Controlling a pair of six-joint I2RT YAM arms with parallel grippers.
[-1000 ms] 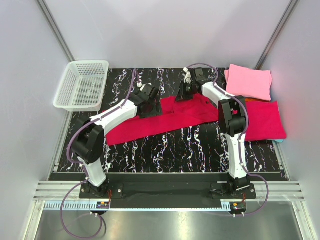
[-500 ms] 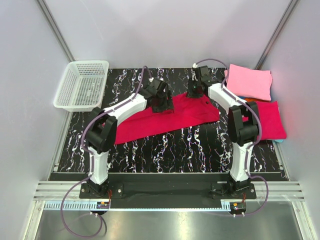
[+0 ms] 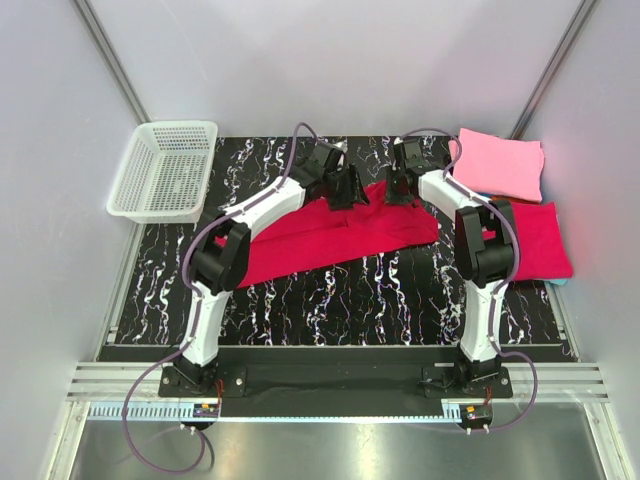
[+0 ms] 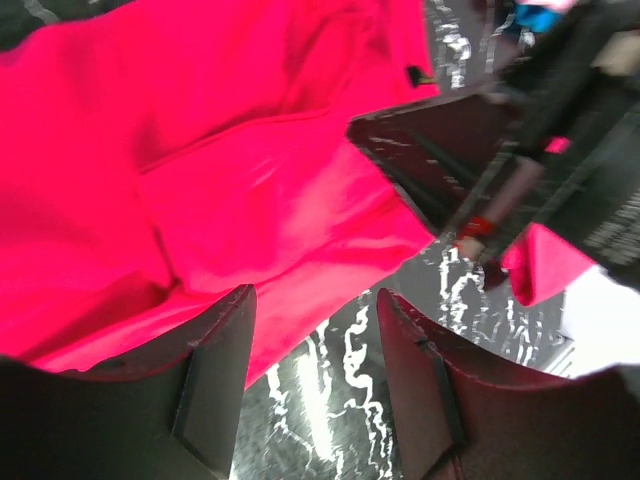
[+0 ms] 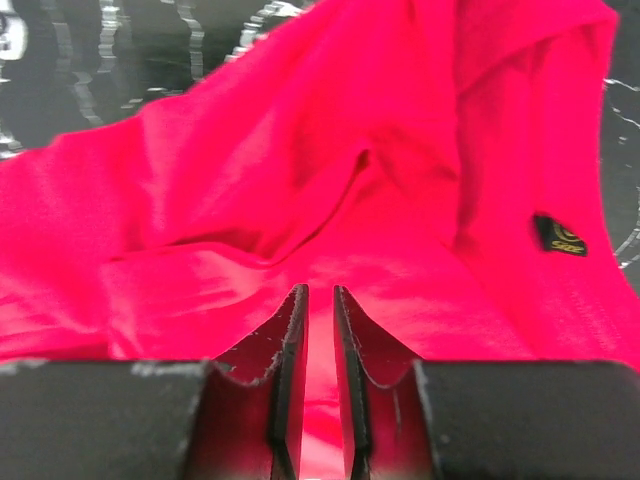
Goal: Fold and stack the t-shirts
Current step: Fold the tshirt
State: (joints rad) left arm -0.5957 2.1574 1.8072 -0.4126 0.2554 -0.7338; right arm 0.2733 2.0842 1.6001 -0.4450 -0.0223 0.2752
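A crimson-red t-shirt (image 3: 330,235) (image 4: 230,180) (image 5: 300,170) lies spread in a long, rumpled band across the middle of the black marbled table (image 3: 330,310). My left gripper (image 3: 347,188) (image 4: 315,330) hovers at the shirt's far edge. It is open: bare table shows between the fingers and the cloth's edge reaches only the left finger (image 4: 215,370). My right gripper (image 3: 400,188) (image 5: 320,300) sits just to its right on the same far edge. Its jaws are drawn to a narrow slit with red cloth in it. A folded pink t-shirt (image 3: 500,165) and a folded red t-shirt (image 3: 535,240) lie at the right.
A white mesh basket (image 3: 165,170) stands at the table's far left corner. Slivers of orange (image 3: 497,200) and turquoise (image 3: 562,283) cloth peek from under the folded shirts. A small black label (image 5: 560,235) shows on the red shirt. Both arms reach far back, close together.
Both grippers have travelled right, the left one also toward the back, ending side by side at the shirt's far edge. The left jaws have narrowed somewhat. The shirt's upper edge has shifted slightly backward.
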